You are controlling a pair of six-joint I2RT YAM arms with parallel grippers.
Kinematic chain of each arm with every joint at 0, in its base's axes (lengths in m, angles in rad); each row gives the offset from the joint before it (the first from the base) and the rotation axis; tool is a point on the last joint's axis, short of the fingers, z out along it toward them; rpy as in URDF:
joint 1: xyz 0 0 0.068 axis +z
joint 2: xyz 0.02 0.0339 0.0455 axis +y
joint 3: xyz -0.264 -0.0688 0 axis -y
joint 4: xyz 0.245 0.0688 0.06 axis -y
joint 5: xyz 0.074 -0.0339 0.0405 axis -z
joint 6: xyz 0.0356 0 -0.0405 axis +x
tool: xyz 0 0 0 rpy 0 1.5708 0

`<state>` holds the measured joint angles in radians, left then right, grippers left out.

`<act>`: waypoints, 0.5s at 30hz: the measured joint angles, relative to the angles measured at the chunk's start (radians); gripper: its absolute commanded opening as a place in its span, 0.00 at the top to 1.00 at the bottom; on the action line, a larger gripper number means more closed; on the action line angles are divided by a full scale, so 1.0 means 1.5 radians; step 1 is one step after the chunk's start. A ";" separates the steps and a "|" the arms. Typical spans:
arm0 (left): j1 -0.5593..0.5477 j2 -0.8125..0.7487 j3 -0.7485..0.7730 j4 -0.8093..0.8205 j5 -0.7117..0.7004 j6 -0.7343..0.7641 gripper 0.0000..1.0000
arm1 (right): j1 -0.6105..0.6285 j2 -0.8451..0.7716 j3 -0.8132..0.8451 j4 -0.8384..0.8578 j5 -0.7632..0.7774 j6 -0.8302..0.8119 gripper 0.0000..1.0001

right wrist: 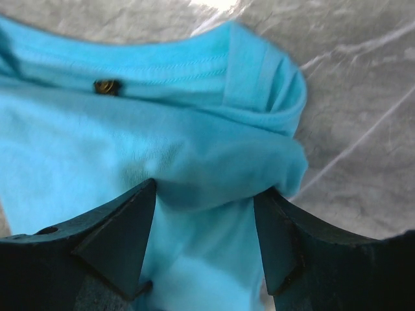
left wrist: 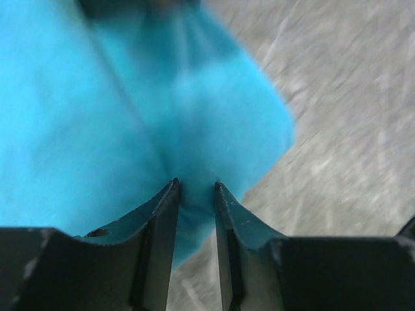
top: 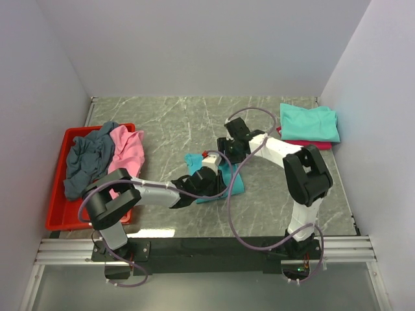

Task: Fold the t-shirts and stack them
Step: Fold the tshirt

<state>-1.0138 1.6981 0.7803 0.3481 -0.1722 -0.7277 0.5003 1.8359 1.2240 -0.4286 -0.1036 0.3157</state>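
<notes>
A bright turquoise t-shirt [top: 235,186] lies bunched at the table's middle. My left gripper [top: 209,173] is partly open over an edge of it; in the left wrist view the cloth [left wrist: 97,116] lies beyond the parted jaws of that gripper [left wrist: 196,184]. My right gripper [top: 227,154] is at the shirt's far side. In the right wrist view its jaws [right wrist: 206,189] are open over a thick fold of the shirt [right wrist: 97,129] below the collar. A mint-green shirt [top: 310,122] lies folded on a crimson one [top: 311,144] at the back right.
A red plastic tray [top: 58,201] at the left holds a crumpled slate-grey shirt [top: 87,162] and a pink shirt [top: 126,152]. White walls close in the back and both sides. The two arms meet over the table's middle.
</notes>
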 measured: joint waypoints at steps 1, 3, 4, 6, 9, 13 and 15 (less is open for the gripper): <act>-0.002 0.002 -0.011 0.009 0.000 -0.002 0.66 | -0.002 0.011 0.007 0.000 0.001 0.000 0.32; -0.005 0.005 -0.035 0.025 -0.002 -0.008 0.66 | -0.007 0.026 0.017 -0.002 0.002 0.000 0.32; -0.005 0.008 -0.046 0.040 -0.004 -0.013 0.66 | -0.010 0.033 0.022 -0.004 0.002 0.000 0.32; -0.006 0.008 -0.056 0.063 -0.007 -0.019 0.66 | -0.016 0.043 0.033 -0.009 0.004 0.000 0.32; -0.007 0.010 -0.070 0.090 -0.012 -0.027 0.67 | -0.021 0.056 0.057 -0.022 0.007 0.000 0.32; -0.013 0.016 -0.074 0.107 -0.023 -0.030 0.66 | -0.023 0.079 0.099 -0.041 0.017 -0.002 0.32; -0.018 0.017 -0.074 0.110 -0.031 -0.030 0.67 | -0.023 0.092 0.119 -0.046 0.022 -0.003 0.32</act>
<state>-1.0409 1.7237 0.6693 0.5129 -0.2180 -0.7727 0.4664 1.9736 1.4029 -0.4980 -0.0708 0.3115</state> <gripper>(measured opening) 0.336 0.676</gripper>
